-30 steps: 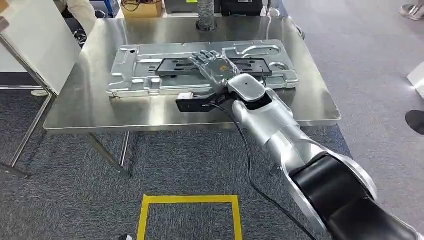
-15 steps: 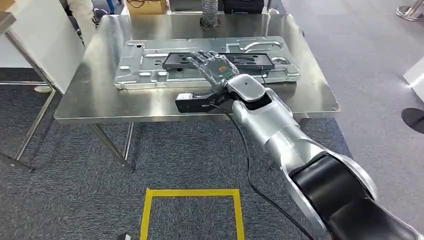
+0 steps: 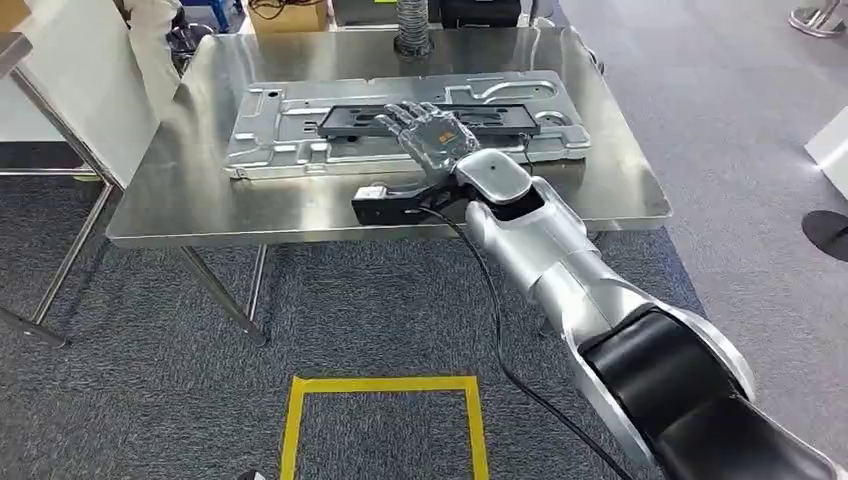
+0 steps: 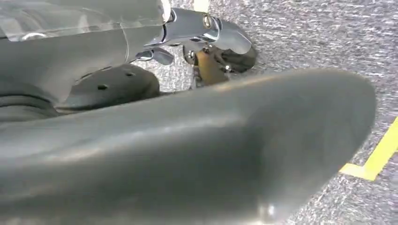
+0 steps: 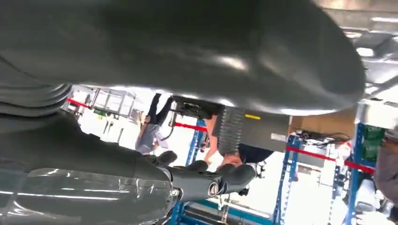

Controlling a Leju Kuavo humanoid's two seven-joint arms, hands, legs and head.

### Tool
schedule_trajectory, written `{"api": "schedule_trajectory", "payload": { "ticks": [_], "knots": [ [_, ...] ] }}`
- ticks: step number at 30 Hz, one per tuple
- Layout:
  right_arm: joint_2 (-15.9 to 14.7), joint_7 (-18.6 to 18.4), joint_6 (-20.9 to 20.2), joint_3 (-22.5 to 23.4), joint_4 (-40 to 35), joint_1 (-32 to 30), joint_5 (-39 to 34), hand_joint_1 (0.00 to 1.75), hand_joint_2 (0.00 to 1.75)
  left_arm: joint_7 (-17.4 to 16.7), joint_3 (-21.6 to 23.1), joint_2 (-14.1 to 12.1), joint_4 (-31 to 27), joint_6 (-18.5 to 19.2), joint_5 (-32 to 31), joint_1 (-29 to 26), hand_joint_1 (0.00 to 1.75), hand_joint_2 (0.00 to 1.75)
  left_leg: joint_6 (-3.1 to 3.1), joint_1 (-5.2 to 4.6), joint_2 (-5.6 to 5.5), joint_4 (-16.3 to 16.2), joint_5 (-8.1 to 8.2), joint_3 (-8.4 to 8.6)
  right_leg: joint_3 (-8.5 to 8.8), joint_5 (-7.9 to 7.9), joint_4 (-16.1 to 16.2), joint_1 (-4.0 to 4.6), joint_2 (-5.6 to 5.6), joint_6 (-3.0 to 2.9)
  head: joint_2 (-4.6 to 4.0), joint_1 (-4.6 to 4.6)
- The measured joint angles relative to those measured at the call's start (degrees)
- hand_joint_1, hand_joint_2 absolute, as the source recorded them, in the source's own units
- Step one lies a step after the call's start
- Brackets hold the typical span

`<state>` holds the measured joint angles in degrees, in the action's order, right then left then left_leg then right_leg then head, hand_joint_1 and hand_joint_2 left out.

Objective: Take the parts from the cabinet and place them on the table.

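Observation:
A large stamped silver metal panel (image 3: 290,145) lies flat on the steel table (image 3: 200,210), with a black slotted plate (image 3: 350,120) resting on top of it. My right hand (image 3: 432,135) hovers flat over the panel's middle, at the black plate's near edge, fingers spread and holding nothing. In the right wrist view the right hand (image 5: 94,154) shows its thick thumb and dark fingers apart. My left hand (image 4: 164,140) hangs low over the carpet, nothing between thumb and fingers.
A corrugated grey hose (image 3: 412,25) and a cardboard box (image 3: 285,15) stand at the table's far edge. A white board (image 3: 80,80) leans at the left, a person (image 3: 150,30) behind it. Yellow tape (image 3: 380,384) marks a square on the carpet.
The whole picture has shifted slightly, so the camera moved. My right hand stays spread over the panel, holding nothing.

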<state>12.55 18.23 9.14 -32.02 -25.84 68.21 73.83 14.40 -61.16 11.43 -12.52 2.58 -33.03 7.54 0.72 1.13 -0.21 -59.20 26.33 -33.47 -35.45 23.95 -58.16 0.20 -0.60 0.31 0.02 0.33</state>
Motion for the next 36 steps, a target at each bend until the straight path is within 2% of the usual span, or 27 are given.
{"api": "schedule_trajectory", "payload": {
  "ticks": [2, 3, 4, 5, 7, 8, 9, 10, 11, 13, 14, 17, 18, 19, 20, 21, 23, 24, 25, 26, 28, 29, 30, 33, 34, 35, 36],
  "knots": [
    [0.15, 0.15, 0.00, -0.02, 0.02, -0.01, -0.09, 0.00, 0.00, -0.02, -0.02, -0.07, 0.00, 0.00, 0.04, -0.09, 0.00, 0.00, -0.61, -0.35, -0.12, -0.06, -0.19, -0.29, -0.04, -0.34, 0.22, -0.09, -0.07, 0.54, -0.02, -0.08],
    [0.15, 0.15, 0.00, -0.02, 0.02, 0.04, -0.13, 0.00, 0.00, -0.02, -0.04, -0.07, 0.00, 0.00, 0.07, -0.10, 0.00, 0.00, -1.12, -0.15, -0.13, 0.26, -0.53, -0.32, -0.10, -0.34, 0.11, -0.10, -0.09, 0.83, 0.00, -0.11],
    [0.15, 0.15, 0.00, -0.02, 0.02, 0.09, -0.17, 0.00, 0.00, -0.11, -0.04, -0.07, 0.00, 0.00, 0.09, -0.07, 0.00, 0.00, -1.51, 0.11, -0.06, 0.49, -0.80, -0.26, -0.33, 0.46, -0.55, -0.34, 0.03, 1.14, 0.00, -0.06],
    [0.15, 0.15, 0.00, -0.02, 0.02, 0.22, -0.24, 0.00, 0.00, -0.15, -0.04, -0.07, 0.00, 0.02, 0.09, -0.04, 0.00, 0.00, -1.77, 0.12, -0.05, 0.55, -0.96, -0.39, -1.38, 2.38, -2.82, -0.35, 0.12, 1.46, 0.00, 0.29],
    [0.15, 0.15, -0.02, -0.02, 0.04, 0.25, -0.26, 0.00, 0.00, -0.22, -0.04, -0.04, 0.00, 0.09, 0.09, -0.06, 0.00, 0.00, -1.98, 0.09, -0.02, 0.53, -1.11, -0.72, -5.43, 7.08, -12.09, -0.60, 0.19, 1.99, 0.00, 0.33],
    [0.15, 0.15, -0.07, -0.02, 0.17, 0.09, -0.26, 0.00, 0.00, -0.28, -0.04, -0.07, 0.00, 0.09, 0.11, -0.10, 0.00, 0.00, -2.01, 0.09, 0.00, 0.52, -1.16, -0.87, -7.42, 8.69, -16.59, -0.61, 0.20, 2.12, 0.00, 0.37],
    [0.15, 0.15, -0.07, -0.04, 0.28, -0.07, -0.26, 0.00, 0.00, -0.28, -0.04, -0.09, 0.00, 0.09, 0.11, -0.13, 0.00, 0.00, -2.01, 0.09, -0.01, 0.51, -1.21, -0.95, -8.27, 8.88, -18.57, -0.66, 0.20, 2.17, 0.00, 0.37],
    [0.13, 0.15, -0.07, -0.04, 0.35, -0.18, -0.26, 0.00, 0.00, -0.31, -0.07, -0.07, 0.00, 0.09, 0.11, -0.15, 0.00, 0.00, -2.00, 0.09, -0.06, 0.51, -1.27, -0.95, -7.67, 7.72, -17.50, -0.75, 0.20, 2.10, 0.00, 0.37],
    [0.13, 0.15, -0.07, -0.04, 0.35, -0.14, -0.26, 0.00, 0.00, -0.33, -0.07, -0.07, 0.00, 0.09, 0.11, -0.16, 0.00, 0.00, -1.93, 0.08, -0.14, 0.49, -1.31, -0.93, -5.67, 5.56, -13.85, -0.77, 0.21, 1.89, -0.02, 0.37],
    [0.15, 0.17, -0.07, -0.07, 0.31, 0.25, -0.31, 0.00, 0.00, -0.37, -0.07, -0.07, 0.00, 0.13, 0.20, -0.10, 0.00, 0.00, -1.77, 0.04, -0.19, 0.49, -1.35, -0.84, -0.28, 0.80, -3.01, -0.68, 0.27, 1.16, -0.02, 0.35],
    [0.15, 0.17, -0.07, -0.07, 0.31, 0.47, -0.33, 0.00, 0.00, -0.50, -0.07, 0.04, 0.00, 0.18, 0.28, -0.07, 0.00, 0.00, -1.40, -0.14, -0.19, 0.52, -1.43, -1.06, 1.37, 1.15, 0.02, -0.32, 0.45, 0.80, -0.02, 0.29],
    [0.15, 0.17, -0.07, -0.13, 0.33, 0.45, -0.33, 0.00, 0.00, -0.72, -0.07, 0.06, 0.00, 0.35, 0.59, -0.07, 0.00, 0.00, -0.34, 0.05, -0.15, 0.75, -1.86, -1.31, 0.80, 0.76, 0.28, 0.07, 0.46, 0.35, -0.02, 0.31],
    [0.15, 0.11, -0.07, -0.13, 0.33, 0.48, -0.33, 0.00, 0.00, -0.83, -0.07, 0.07, 0.00, 0.37, 0.61, -0.13, 0.00, 0.00, 0.12, -0.01, -0.18, 1.12, -2.10, -1.20, 0.82, 0.43, 0.70, 0.02, 0.47, -0.11, 0.00, 0.37],
    [0.26, 0.15, -0.02, -0.13, 0.28, 0.52, -0.35, 0.00, 0.00, -0.87, -0.07, 0.04, 0.00, 0.39, 0.61, -0.13, 0.00, 0.00, 0.41, 0.01, -0.13, 0.82, -1.52, -1.45, 1.17, -0.23, 1.76, -0.70, 0.28, -0.52, 0.00, 0.20],
    [0.33, 0.15, -0.02, -0.13, 0.28, 0.56, -0.41, 0.00, 0.00, -0.87, -0.07, 0.04, 0.00, 0.42, 0.61, -0.13, 0.00, 0.00, 0.49, -0.11, -0.08, -0.66, 0.07, -2.00, 1.20, -0.54, 2.18, -0.56, 0.26, -0.92, -0.02, 0.29],
    [0.44, 0.13, -0.02, -0.13, 0.31, 0.60, -0.44, 0.00, 0.00, -0.90, -0.07, 0.04, 0.00, 0.42, 0.63, -0.12, 0.00, 0.00, 0.52, 0.01, -0.10, -4.43, 2.56, -3.45, 1.04, -0.70, 2.18, -0.52, 0.21, -1.15, 0.00, -0.02],
    [0.50, 0.15, -0.02, -0.15, 0.39, 0.37, -0.46, 0.00, 0.00, -1.05, -0.09, 0.00, 0.00, 0.42, 0.63, -0.20, 0.00, 0.00, 0.78, 0.02, -0.09, -13.91, 6.96, -7.25, 0.66, -0.84, 2.03, -0.30, 0.17, -1.35, -0.02, 0.00],
    [0.53, 0.15, -0.02, -0.18, 0.44, 0.24, -0.46, 0.00, 0.00, -1.07, -0.11, -0.02, 0.00, 0.42, 0.63, -0.27, 0.00, 0.00, 0.86, 0.02, -0.09, -16.66, 7.69, -8.31, 0.43, -0.93, 1.89, -0.20, 0.16, -1.36, -0.02, -0.02],
    [0.55, 0.15, -0.05, -0.22, 0.50, 0.14, -0.46, 0.00, 0.00, -1.14, -0.11, -0.02, 0.00, 0.42, 0.63, -0.32, 0.00, 0.00, 0.82, 0.02, -0.09, -16.54, 7.05, -7.99, 0.21, -1.00, 1.68, -0.15, 0.17, -1.33, 0.00, -0.02],
    [0.55, 0.15, -0.02, -0.24, 0.52, 0.11, -0.48, 0.00, 0.00, -1.20, -0.13, -0.04, 0.00, 0.42, 0.68, -0.33, 0.00, 0.00, 0.75, 0.02, -0.09, -13.78, 5.39, -6.37, 0.01, -1.01, 1.43, -0.15, 0.17, -1.31, 0.00, -0.02],
    [0.61, 0.15, -0.02, -0.24, 0.50, 0.22, -0.48, 0.00, 0.00, -1.20, -0.13, -0.07, 0.00, 0.42, 0.68, -0.27, 0.00, 0.00, 0.45, 0.02, -0.04, -3.94, 1.01, -0.80, -0.31, -0.96, 0.74, -0.14, 0.20, -1.19, 0.00, -0.04],
    [0.70, 0.13, -0.02, -0.24, 0.50, 0.30, -0.48, 0.00, 0.00, -1.20, -0.13, -0.09, 0.00, 0.42, 0.72, -0.20, 0.00, 0.00, 0.11, -0.02, 0.00, -0.09, 1.19, 1.09, -0.59, -0.97, 0.40, -0.08, 0.21, -1.02, -0.02, 0.00],
    [0.70, 0.13, -0.02, -0.24, 0.50, 0.39, -0.50, 0.00, 0.00, -1.20, -0.13, -0.09, 0.00, 0.42, 0.79, -0.16, 0.00, 0.00, -0.11, -0.34, -0.09, 0.55, 1.03, 1.27, -1.04, -1.14, -0.02, 0.25, 0.34, -0.58, 0.00, 0.05],
    [0.74, 0.15, -0.02, -0.31, 0.50, 0.34, -0.50, 0.00, 0.00, -1.22, -0.15, -0.09, 0.00, 0.42, 0.90, -0.36, 0.00, 0.00, -1.08, -0.57, -0.17, 0.34, 0.30, 0.65, -1.30, -2.00, 0.36, 0.03, 0.28, 0.52, -0.02, 0.09],
    [0.72, 0.15, -0.02, -0.31, 0.50, 0.37, -0.50, 0.00, 0.00, -1.22, -0.17, 0.00, 0.00, 0.44, 0.94, -0.42, 0.00, 0.00, -1.53, 0.04, 0.00, 1.04, -0.35, 0.57, -1.61, -1.84, 0.22, 0.10, 0.37, 0.76, 0.00, -0.02],
    [0.72, 0.13, -0.02, -0.31, 0.50, 0.40, -0.50, 0.00, 0.00, -1.22, -0.18, 0.00, 0.00, 0.44, 0.96, -0.28, 0.00, 0.00, -1.94, -0.01, 0.09, 1.22, -0.84, 0.31, -2.06, -0.23, -0.87, -0.04, 0.52, 1.06, 0.00, 0.11],
    [0.70, 0.13, -0.02, -0.31, 0.50, 0.46, -0.50, 0.00, 0.00, -1.22, -0.18, 0.00, 0.00, 0.44, 0.96, -0.20, 0.00, 0.00, -2.17, 0.00, 0.14, 1.28, -1.30, -0.19, -3.46, 2.85, -4.42, -0.27, 0.54, 1.43, -0.02, 0.37]
  ]
}}
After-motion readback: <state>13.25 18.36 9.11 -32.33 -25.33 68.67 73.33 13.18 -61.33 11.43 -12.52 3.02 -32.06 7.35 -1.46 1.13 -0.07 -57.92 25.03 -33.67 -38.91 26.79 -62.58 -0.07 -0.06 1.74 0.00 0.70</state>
